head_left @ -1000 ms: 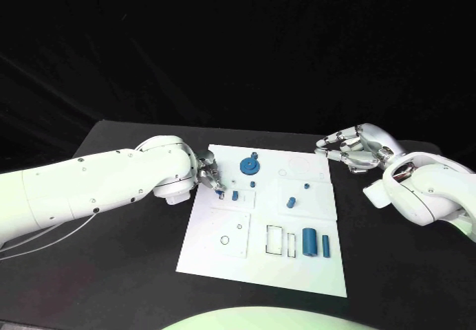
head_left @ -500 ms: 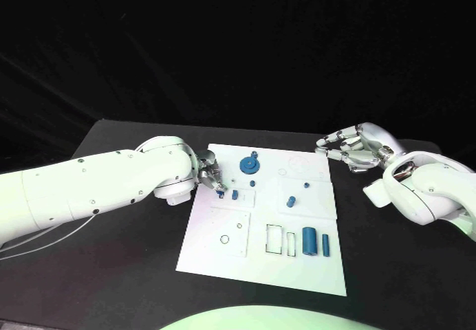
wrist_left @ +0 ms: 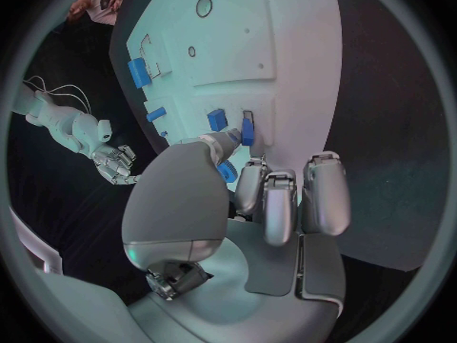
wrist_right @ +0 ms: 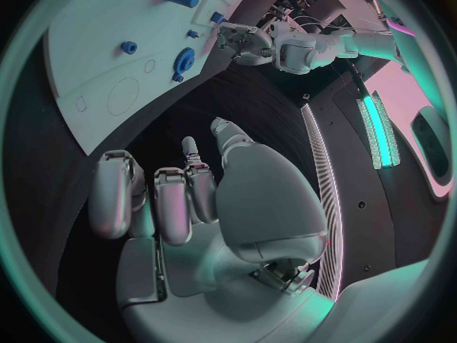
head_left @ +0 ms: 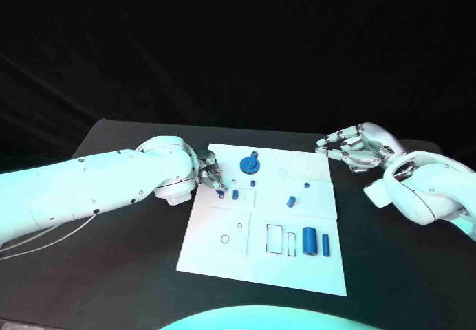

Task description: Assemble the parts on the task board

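Task board (head_left: 230, 240), a white plate, lay mid-table with blue parts on it, nothing having shifted since a second before. Left hand (head_left: 209, 174) stayed at the board's far-left edge, thumb and a finger pinching a small blue peg (wrist_left: 247, 132) against the plate. Right hand (head_left: 349, 149) hovered beyond the board's right corner, fingers curled, holding nothing.

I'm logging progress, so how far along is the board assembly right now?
Early. The blue gear looks seated on the task board. The left robot hand pinches a small blue peg at the board. Two blue cylinders lie loose. The right robot hand holds nothing.
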`<action>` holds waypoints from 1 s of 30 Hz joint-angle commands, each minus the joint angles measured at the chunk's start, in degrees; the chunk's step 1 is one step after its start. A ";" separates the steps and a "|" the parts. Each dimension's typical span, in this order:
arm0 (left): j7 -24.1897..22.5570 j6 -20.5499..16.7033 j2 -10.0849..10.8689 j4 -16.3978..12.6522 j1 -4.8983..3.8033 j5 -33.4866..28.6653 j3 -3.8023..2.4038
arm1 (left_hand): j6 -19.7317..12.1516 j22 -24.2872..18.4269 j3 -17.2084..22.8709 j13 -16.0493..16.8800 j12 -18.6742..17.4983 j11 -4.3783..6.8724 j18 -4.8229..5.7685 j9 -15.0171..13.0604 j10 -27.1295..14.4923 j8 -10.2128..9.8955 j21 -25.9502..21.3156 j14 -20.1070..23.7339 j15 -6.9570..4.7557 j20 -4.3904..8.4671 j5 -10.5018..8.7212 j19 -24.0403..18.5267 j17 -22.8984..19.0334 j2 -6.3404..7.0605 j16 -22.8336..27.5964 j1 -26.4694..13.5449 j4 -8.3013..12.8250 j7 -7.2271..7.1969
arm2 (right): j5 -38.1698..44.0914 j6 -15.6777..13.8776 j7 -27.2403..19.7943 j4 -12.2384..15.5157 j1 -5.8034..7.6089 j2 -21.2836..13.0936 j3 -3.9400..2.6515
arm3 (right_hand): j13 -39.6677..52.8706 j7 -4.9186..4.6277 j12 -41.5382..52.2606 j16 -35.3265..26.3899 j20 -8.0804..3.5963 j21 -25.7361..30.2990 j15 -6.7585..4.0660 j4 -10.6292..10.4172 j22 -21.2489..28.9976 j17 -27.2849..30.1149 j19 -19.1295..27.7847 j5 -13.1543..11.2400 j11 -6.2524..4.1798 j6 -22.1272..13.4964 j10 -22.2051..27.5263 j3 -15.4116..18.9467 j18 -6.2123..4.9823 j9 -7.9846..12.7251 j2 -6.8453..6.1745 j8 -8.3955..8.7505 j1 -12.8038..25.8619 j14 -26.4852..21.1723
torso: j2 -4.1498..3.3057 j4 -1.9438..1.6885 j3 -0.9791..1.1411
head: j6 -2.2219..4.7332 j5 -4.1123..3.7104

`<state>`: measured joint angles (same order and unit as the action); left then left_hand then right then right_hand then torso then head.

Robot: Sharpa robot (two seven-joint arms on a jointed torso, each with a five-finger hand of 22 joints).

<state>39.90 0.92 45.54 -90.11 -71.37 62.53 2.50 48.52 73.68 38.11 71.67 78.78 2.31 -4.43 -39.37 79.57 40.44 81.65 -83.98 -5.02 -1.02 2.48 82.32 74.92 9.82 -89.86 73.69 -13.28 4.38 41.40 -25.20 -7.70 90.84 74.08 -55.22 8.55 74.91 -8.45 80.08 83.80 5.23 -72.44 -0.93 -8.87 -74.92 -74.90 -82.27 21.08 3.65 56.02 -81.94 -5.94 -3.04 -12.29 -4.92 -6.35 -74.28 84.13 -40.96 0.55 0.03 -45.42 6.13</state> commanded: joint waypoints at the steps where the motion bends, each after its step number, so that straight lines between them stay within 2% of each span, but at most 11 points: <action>1: 0.69 0.69 -0.09 -0.11 0.02 0.18 -0.02 | 3.30 0.11 2.34 0.10 0.29 0.11 0.97 -0.26 0.34 0.38 0.31 -6.02 -0.49 0.21 0.34 0.31 15.08 0.16 -0.14 -0.84 1.90 -2.94 | 0.24 0.56 -0.59 0.08 -0.04 -0.01 -0.01 | 5.33 0.18 0.00 -0.32 -0.07 0.11 0.12 0.00 -2.22 -7.53 0.34 0.33 -0.21 -0.22 0.17 0.24 -1.11 -0.07 0.04 -0.15 0.36 3.37 | -0.02 0.01 0.01 | 0.00 -0.01; 14: 0.89 1.03 -0.07 -0.11 0.06 0.20 -0.02 | 3.92 0.36 0.98 0.40 0.45 0.43 1.02 -0.72 0.60 0.63 0.41 -6.02 -0.76 0.45 0.33 0.47 15.08 1.22 -0.14 -2.96 1.28 -3.34 | 0.24 0.55 -0.64 0.09 -0.05 -0.05 -0.01 | 5.33 0.18 0.00 -0.32 -0.07 0.11 0.12 0.00 -2.22 -7.53 0.34 0.33 -0.21 -0.22 0.17 0.24 -1.11 -0.07 0.04 -0.15 0.36 3.37 | 0.02 0.03 0.00 | -0.02 0.02; 30: 0.96 0.88 -0.09 -0.08 0.33 0.54 -0.01 | 4.40 0.48 -0.74 0.59 0.55 0.64 1.04 -0.96 0.76 0.62 0.44 -6.02 -0.96 0.65 0.33 0.56 15.08 1.51 -0.14 -4.33 0.63 -3.58 | 0.24 0.50 -0.67 0.22 -0.05 -0.20 -0.01 | 5.26 0.18 -0.05 -0.41 -0.08 0.28 0.12 0.02 -2.12 -7.44 0.37 0.38 -0.21 -0.27 0.23 0.43 -1.14 -0.10 0.14 -0.17 0.43 3.34 | 0.01 0.00 0.01 | -0.13 -0.07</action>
<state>39.96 1.14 45.54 -90.09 -71.07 62.68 2.50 49.87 74.10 37.70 72.18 79.01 2.78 -4.43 -40.40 80.07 40.69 81.88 -83.98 -5.44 -0.61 2.43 82.73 74.91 11.36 -89.86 69.70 -12.67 3.43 41.40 -25.20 -7.81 90.96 74.07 -55.40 8.55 74.90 -8.45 80.08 83.57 5.23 -72.44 -0.93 -8.87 -74.95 -74.94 -82.27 21.08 3.65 56.02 -81.94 -5.94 -3.04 -12.33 -4.92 -6.35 -74.28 84.13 -40.95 0.58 0.04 -45.53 6.09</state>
